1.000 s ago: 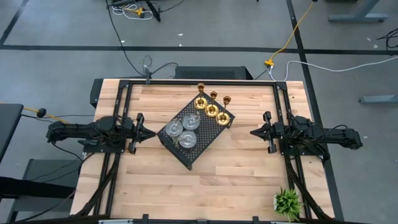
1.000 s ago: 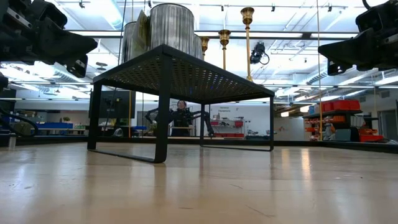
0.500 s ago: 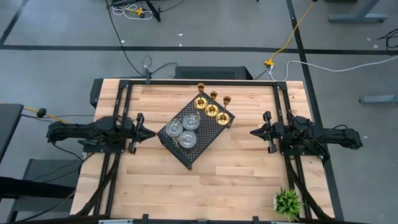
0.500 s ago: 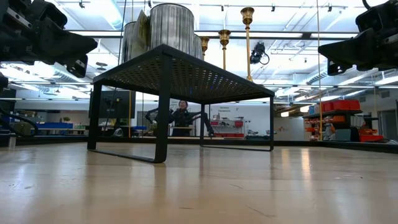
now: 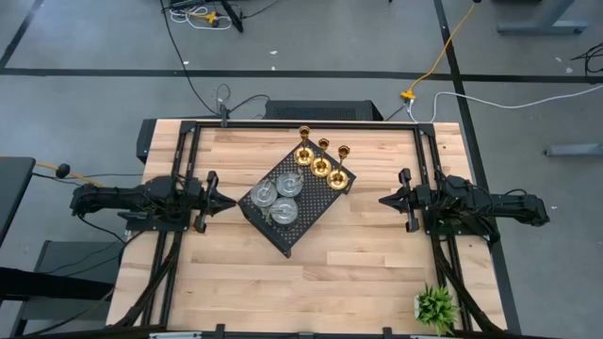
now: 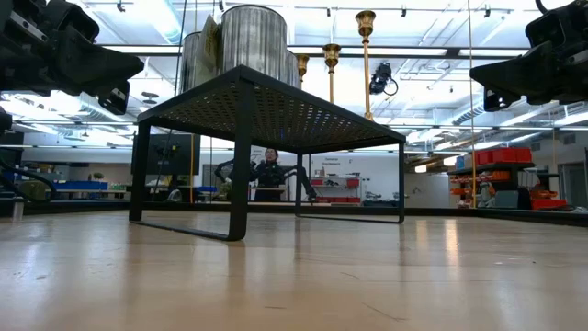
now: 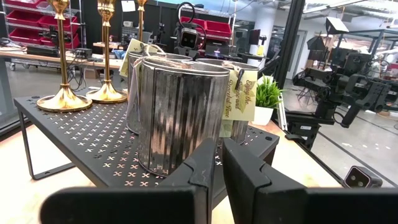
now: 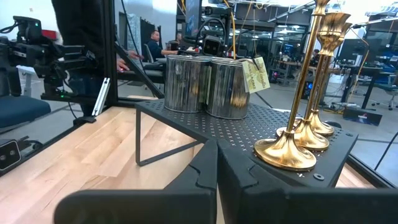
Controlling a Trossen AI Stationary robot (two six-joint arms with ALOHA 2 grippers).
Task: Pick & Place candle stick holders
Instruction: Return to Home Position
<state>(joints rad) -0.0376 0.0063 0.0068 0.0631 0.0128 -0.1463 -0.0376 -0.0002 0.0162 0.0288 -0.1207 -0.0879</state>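
All six candle stick holders point(image 5: 320, 168) stood on the black tray point(image 5: 285, 237), gold toward one o'clock, silver toward nine, while the left gripper point(image 5: 226, 200) at nine o'clock and the right gripper point(image 5: 384, 200) at three hung clenched and empty, seemingly homing, with only parking left.

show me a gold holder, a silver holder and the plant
gold holder point(image 8: 285, 154): right wrist view, on its round base.
silver holder point(image 7: 180, 115): left wrist view, on its ribbed side.
plant point(image 5: 435, 305): high view, on its leaves.

Bright, even overhead light (all sharp)
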